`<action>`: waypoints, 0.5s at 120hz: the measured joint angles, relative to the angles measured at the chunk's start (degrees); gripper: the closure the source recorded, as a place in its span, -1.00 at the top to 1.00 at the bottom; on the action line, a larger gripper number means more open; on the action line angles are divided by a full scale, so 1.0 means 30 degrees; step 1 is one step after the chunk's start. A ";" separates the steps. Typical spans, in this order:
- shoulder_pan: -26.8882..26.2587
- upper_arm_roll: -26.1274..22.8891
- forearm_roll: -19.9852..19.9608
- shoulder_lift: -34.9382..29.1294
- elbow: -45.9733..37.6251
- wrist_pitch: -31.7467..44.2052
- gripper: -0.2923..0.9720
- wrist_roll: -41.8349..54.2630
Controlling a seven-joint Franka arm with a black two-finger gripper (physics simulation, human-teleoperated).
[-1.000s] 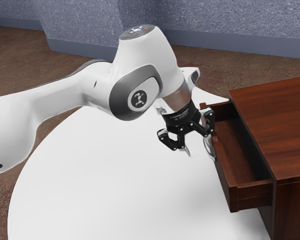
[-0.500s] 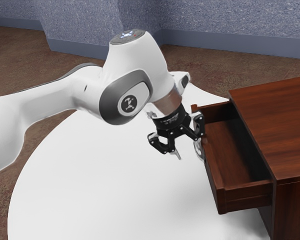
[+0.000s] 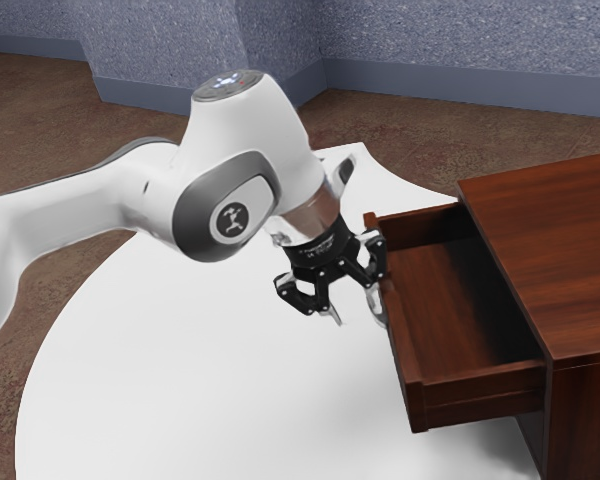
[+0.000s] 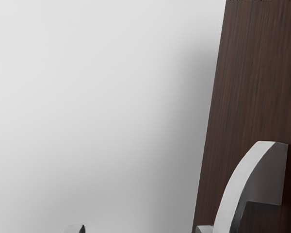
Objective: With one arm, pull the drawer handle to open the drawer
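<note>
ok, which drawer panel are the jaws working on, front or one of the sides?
The front panel: it faces the arm and carries the grey handle; the side walls run back into the cabinet.

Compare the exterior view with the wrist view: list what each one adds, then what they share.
Exterior view: the white arm, its open claw beside the drawer front, the drawer's open inside, the cabinet top and the brown floor. Wrist view: the curved grey handle close up against the wood grain. Shared: the dark wooden drawer front and the white table.
</note>
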 joint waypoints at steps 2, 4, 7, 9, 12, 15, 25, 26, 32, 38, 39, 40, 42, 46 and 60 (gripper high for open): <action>0.0026 0.0002 -0.0001 -0.0060 -0.0073 0.0035 -0.10 -0.0001; 0.0072 -0.0020 -0.0004 -0.0128 -0.0135 0.0073 -0.10 0.0000; 0.0125 -0.0041 -0.0009 -0.0209 -0.0235 0.0124 -0.10 0.0001; 0.0180 -0.0077 -0.0013 -0.0261 -0.0290 0.0156 -0.10 0.0001; 0.0354 -0.0228 -0.0021 -0.0333 -0.0368 0.0202 -0.10 0.0003; 0.0528 -0.0387 -0.0032 -0.0385 -0.0428 0.0244 -0.10 0.0007; -0.0596 0.0807 -0.0051 -0.0577 -0.0631 0.0369 -0.10 0.0020; -0.0520 0.0740 -0.0049 -0.0602 -0.0651 0.0380 -0.10 0.0020; -0.0075 0.0350 -0.0027 -0.0754 -0.0872 0.0467 -0.10 0.0012; 0.0202 0.0110 0.0002 -0.0901 -0.1033 0.0558 -0.10 0.0002; 0.0225 0.0089 0.0005 -0.0918 -0.1050 0.0571 -0.10 0.0001; 0.0237 0.0082 0.0009 -0.0932 -0.1069 0.0585 -0.10 0.0001; 0.0294 0.0032 0.0012 -0.0992 -0.1143 0.0612 -0.10 -0.0002; 0.0389 -0.0037 0.0021 -0.1111 -0.1277 0.0659 -0.10 -0.0008; 0.0562 -0.0146 0.0037 -0.1405 -0.1628 0.0823 -0.10 -0.0027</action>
